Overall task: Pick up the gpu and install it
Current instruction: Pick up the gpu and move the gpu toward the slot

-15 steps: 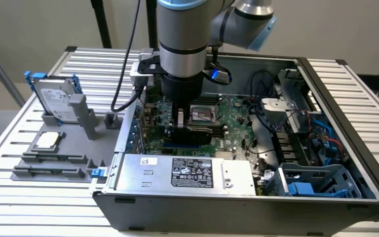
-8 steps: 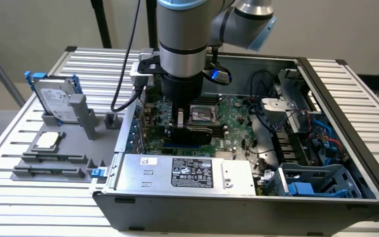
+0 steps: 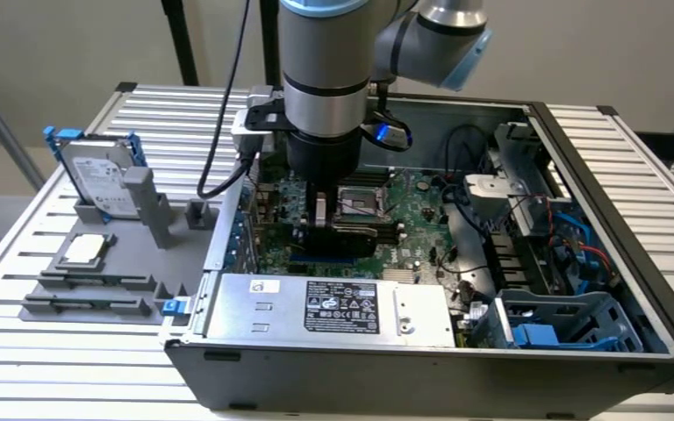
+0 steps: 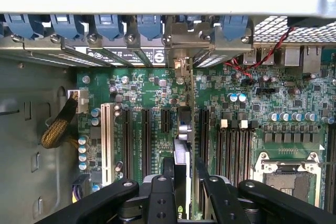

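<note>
Dark gpu [image 4: 182, 150] between claw [image 4: 185, 179] fingers.

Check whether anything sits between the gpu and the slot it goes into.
Nothing visible does. The gripper holds the thin gpu card edge-on over the large green motherboard, in line with its bare black expansion slots.

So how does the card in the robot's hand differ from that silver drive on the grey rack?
The gpu is dark, gripped by the hand inside the case; the hard drive is silver, blue-framed, untouched outside it. Both stand on edge.
</note>
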Robot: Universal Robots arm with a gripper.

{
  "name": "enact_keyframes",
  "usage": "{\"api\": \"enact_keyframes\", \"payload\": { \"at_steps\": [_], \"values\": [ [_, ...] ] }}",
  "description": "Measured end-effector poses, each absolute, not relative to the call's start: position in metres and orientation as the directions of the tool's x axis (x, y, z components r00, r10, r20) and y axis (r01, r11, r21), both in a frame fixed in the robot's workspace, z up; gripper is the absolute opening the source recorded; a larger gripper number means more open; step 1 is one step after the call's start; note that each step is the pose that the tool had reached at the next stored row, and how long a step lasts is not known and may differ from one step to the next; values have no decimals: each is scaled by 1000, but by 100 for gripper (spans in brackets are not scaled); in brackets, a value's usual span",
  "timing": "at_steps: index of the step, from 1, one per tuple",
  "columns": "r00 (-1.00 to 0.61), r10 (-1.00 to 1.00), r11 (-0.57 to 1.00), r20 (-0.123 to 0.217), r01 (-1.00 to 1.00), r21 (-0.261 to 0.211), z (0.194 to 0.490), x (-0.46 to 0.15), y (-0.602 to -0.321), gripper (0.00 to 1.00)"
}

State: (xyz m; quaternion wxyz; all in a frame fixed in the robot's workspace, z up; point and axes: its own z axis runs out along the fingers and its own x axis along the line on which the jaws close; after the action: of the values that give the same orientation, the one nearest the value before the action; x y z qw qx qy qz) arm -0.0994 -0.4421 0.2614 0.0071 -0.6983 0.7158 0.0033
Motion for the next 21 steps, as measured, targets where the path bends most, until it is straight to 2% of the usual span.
{"api": "enact_keyframes", "payload": {
  "at_steps": [21],
  "values": [
    [-33,-999,33,-15,-999,0,261,-98,-443,26]
  ]
}}
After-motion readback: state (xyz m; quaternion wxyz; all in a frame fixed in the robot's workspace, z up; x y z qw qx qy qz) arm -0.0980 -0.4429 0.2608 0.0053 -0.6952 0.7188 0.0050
